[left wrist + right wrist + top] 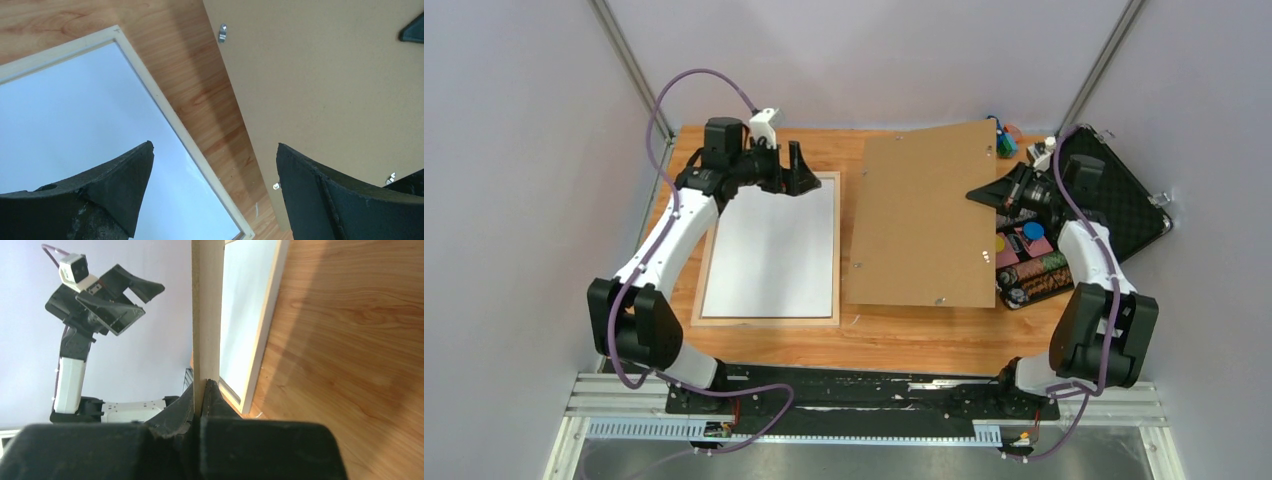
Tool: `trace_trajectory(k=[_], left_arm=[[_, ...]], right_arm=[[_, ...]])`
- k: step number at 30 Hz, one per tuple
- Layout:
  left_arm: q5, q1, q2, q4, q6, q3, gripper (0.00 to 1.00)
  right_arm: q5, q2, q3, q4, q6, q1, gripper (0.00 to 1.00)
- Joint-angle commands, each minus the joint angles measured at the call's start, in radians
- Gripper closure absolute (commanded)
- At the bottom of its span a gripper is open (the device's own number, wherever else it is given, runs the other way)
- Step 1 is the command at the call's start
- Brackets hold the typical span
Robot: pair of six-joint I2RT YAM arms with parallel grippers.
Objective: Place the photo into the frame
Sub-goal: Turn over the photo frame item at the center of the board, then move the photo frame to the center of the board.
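Observation:
The frame (pixel 769 321) of pale wood lies flat on the left of the table. A plain white surface (pixel 771 245) fills its opening. None of the photo's printed side shows, so I cannot tell whether this is the photo face down. My left gripper (pixel 786 175) hovers open above the frame's far right corner, holding nothing. In the left wrist view its gripper (pixel 215 146) spans the frame's rail (pixel 165 107) and the board's edge. My right gripper (pixel 994 195) is shut on the right edge of the brown backing board (pixel 921 215), which it holds tilted. In the right wrist view the gripper (pixel 205 382) pinches the board (pixel 205 305) edge-on.
An open black case (pixel 1114 195) with foam lining sits at the far right. Several colourful small items (pixel 1029 260) lie beside and partly under the board. Bare wooden table (pixel 924 335) runs along the near edge. Metal clips (pixel 223 33) dot the board's rim.

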Motion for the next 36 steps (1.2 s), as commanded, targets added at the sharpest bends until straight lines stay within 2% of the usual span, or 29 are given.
trace_trajectory(k=[1,8,11,16,19,24,30,36], left_arm=[[0.045,0.082,-0.095,0.016,0.013,-0.009,0.0],[0.066,0.218,-0.181,-0.05,0.064,-0.047,0.0],[0.07,0.327,-0.207,-0.084,0.081,-0.071,0.0],[0.064,0.447,-0.195,-0.159,0.144,-0.087,0.0],[0.042,0.53,-0.142,-0.219,0.182,-0.089,0.0],[-0.038,0.6,-0.011,-0.27,0.266,-0.092,0.01],[-0.05,0.644,0.239,-0.269,0.261,-0.08,0.02],[-0.081,0.649,0.36,-0.23,0.239,-0.087,0.03]], right_arm=[[-0.05,-0.011,0.057,0.189,0.144,0.098,1.0],[0.017,0.11,0.089,0.417,0.29,0.288,1.0],[0.052,0.186,0.112,0.519,0.355,0.384,1.0],[0.102,0.323,0.188,0.59,0.377,0.502,1.0],[0.113,0.391,0.23,0.621,0.394,0.535,1.0],[0.116,0.46,0.252,0.675,0.434,0.549,1.0],[0.111,0.469,0.228,0.701,0.457,0.548,1.0],[0.109,0.457,0.211,0.681,0.44,0.548,1.0]])
